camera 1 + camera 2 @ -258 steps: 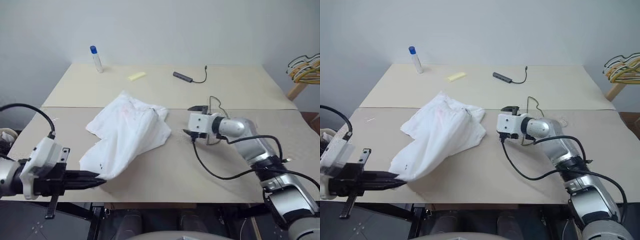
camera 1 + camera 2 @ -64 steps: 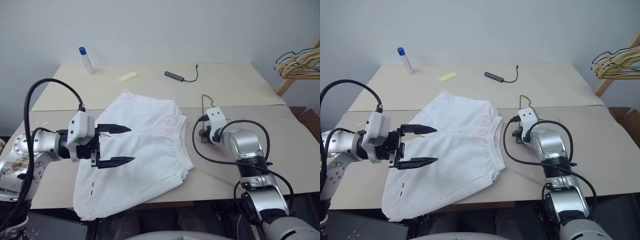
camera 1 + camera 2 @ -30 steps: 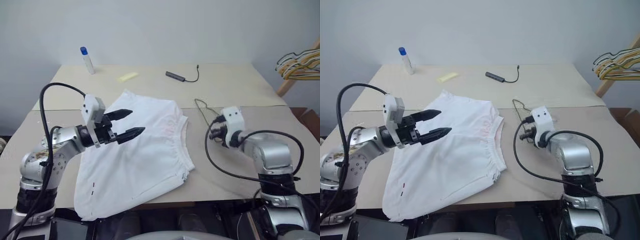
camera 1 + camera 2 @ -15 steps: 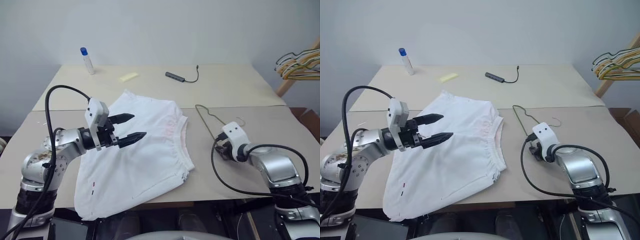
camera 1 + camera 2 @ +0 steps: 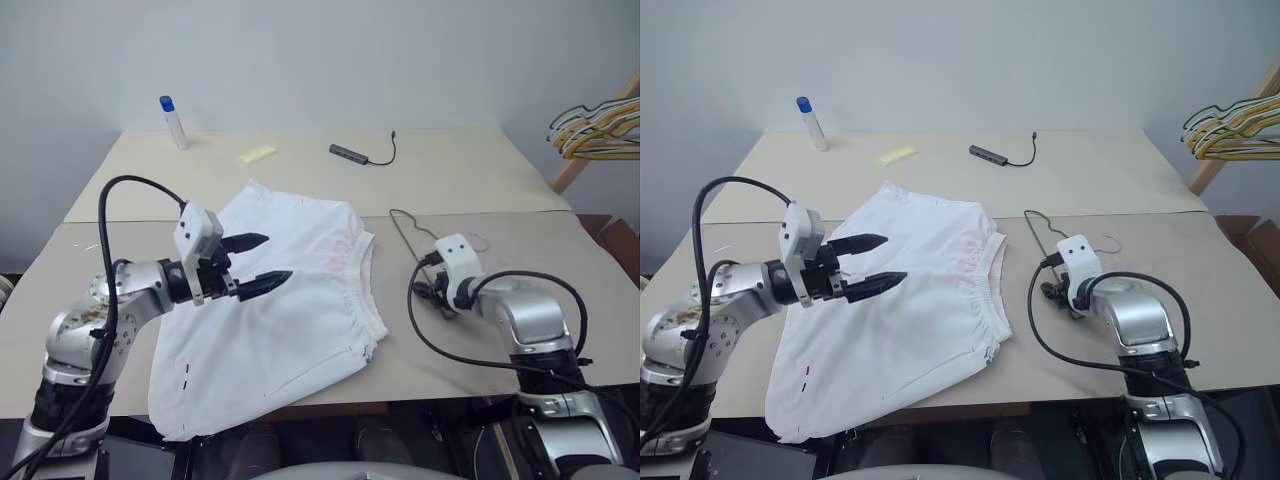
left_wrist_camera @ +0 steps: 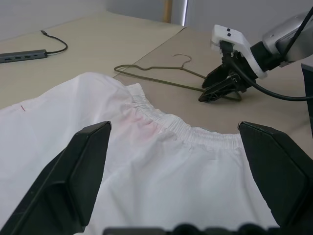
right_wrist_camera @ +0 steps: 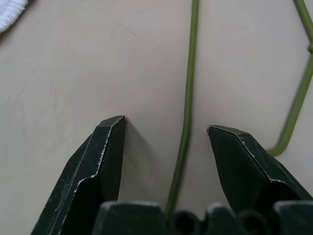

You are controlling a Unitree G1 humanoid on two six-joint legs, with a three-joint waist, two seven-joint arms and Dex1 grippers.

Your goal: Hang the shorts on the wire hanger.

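On table [image 5: 500, 170], shorts [image 5: 290, 300], wire hanger [image 6: 161, 73] beside.

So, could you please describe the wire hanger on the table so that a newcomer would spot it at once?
On the beige table, look just right of the spread white fabric shorts, by the waistband. The thin olive-green wire hanger lies flat there, its wire running between the right gripper's open fingers. Unlike the yellow and white hangers bunched beyond the table's right edge, it lies alone.

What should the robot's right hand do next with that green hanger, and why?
Probably close the right gripper on the wire hanger. Its fingers stand open on either side of the green wire, which lies flat on the table beside the shorts. The hanger has to be held before the shorts can go on it.
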